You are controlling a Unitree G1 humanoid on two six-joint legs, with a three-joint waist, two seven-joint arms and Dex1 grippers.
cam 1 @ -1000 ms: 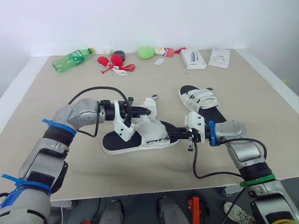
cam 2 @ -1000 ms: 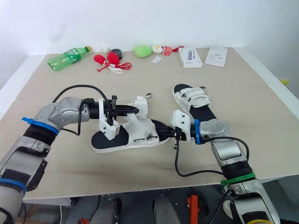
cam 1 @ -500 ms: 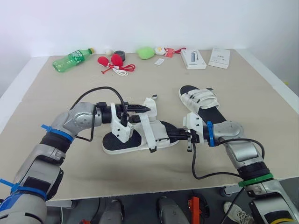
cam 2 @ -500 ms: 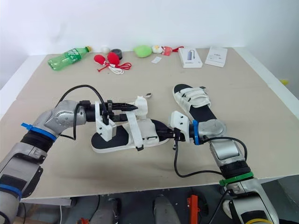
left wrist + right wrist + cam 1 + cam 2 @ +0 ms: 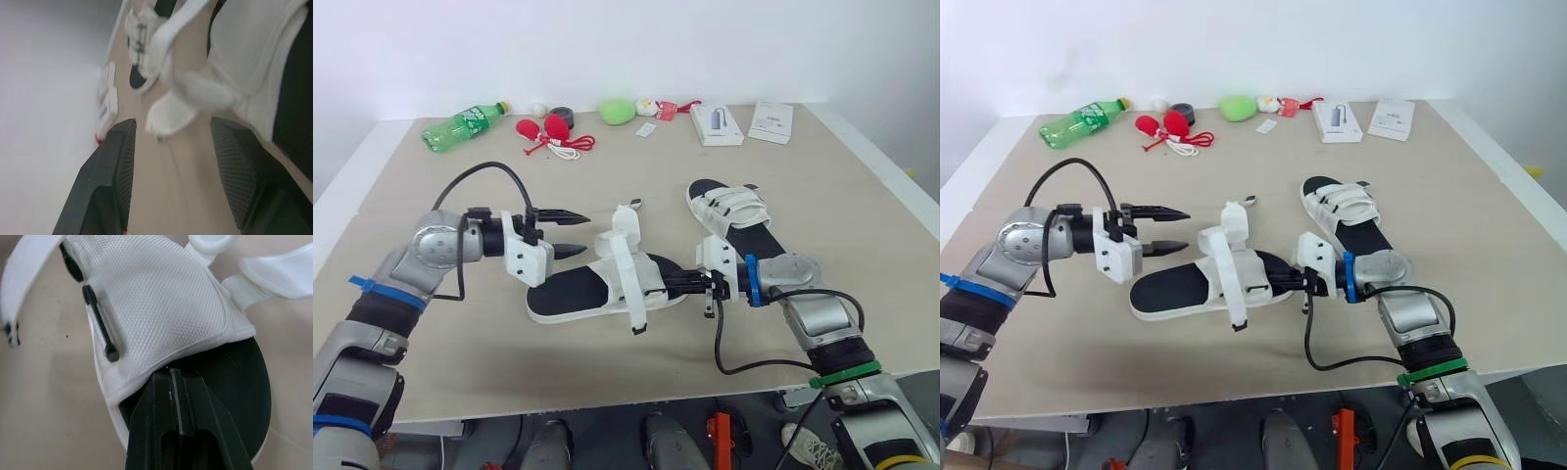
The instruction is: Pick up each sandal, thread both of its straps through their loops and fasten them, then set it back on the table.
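The near sandal point(image 5: 570, 292), black sole with white straps, lies mid-table. One loose strap point(image 5: 628, 290) drapes across it toward the front edge, and another strap end point(image 5: 182, 100) stands up at the far side. My left gripper point(image 5: 566, 232) is open just left of that sandal, holding nothing. My right gripper point(image 5: 683, 284) is shut on the sandal's right end, its fingers point(image 5: 172, 431) over the black insole, tips at the edge of the white upper. A second sandal point(image 5: 732, 210) lies behind the right arm with both straps laid across it.
Along the far edge sit a green bottle point(image 5: 464, 123), red balls with a white cord point(image 5: 549, 129), a black tape roll point(image 5: 563, 113), a green lump point(image 5: 619, 110) and two white boxes point(image 5: 718, 124) point(image 5: 771, 120). A black cable loops from each wrist.
My left gripper let go of the strap, opened and drew back to the left. The released strap dropped across the sandal. The right gripper kept its hold.
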